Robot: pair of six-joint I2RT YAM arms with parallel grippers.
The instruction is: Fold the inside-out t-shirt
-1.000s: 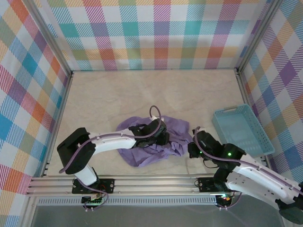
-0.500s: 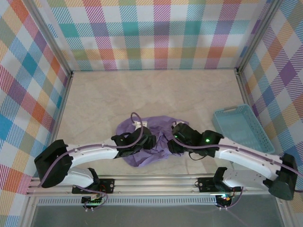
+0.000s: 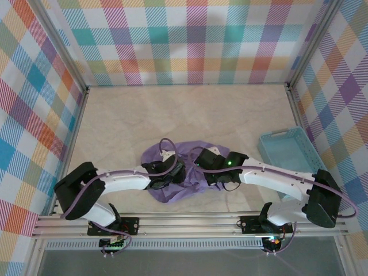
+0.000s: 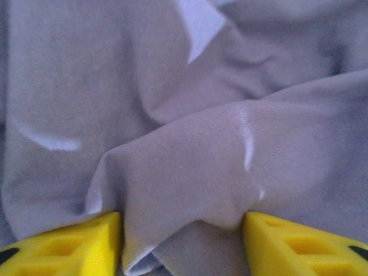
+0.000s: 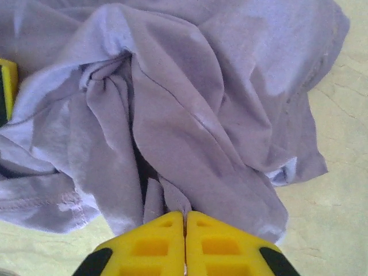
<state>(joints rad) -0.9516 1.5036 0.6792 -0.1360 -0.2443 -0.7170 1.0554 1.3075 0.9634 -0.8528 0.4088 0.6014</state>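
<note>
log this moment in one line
left gripper: jaws open astride shirt fold | right gripper: jaws shut, empty, above shirt | shirt: crumpled, unfolded

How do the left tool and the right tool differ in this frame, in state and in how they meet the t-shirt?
The left tool has its fingers standing apart; the right tool has its fingers pressed together. A loose fold of the t-shirt bulges between the left tool's fingers, while the right tool's tips hover over the t-shirt, pinching nothing. Both have yellow fingers, but only the left is down on the crumpled t-shirt.
</note>
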